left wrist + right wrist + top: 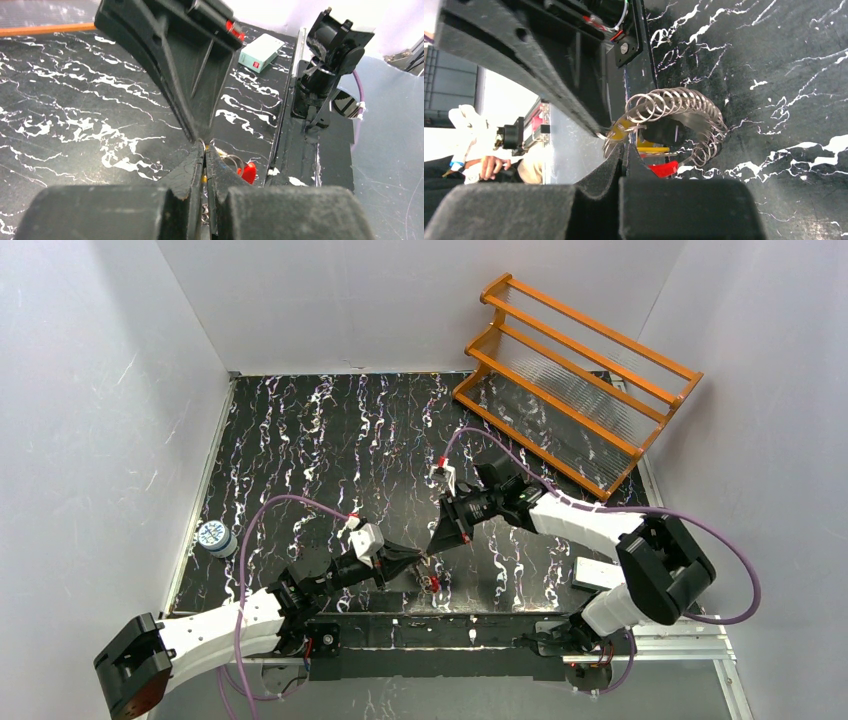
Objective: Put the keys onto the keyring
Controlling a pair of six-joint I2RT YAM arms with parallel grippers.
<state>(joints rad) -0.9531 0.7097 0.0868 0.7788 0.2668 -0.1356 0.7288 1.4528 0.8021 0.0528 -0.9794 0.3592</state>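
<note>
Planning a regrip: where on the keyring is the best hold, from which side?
Probably the red section, its one short solid part; the rest of the keyring is coiled wire. Come from the side of the right gripper, which the red end faces.

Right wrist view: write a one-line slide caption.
Right gripper and left gripper, both shut, meet tip to tip at a brass key by the coiled keyring.

I see an orange rack in the table's far right corner, a round tub at its left edge.
</note>
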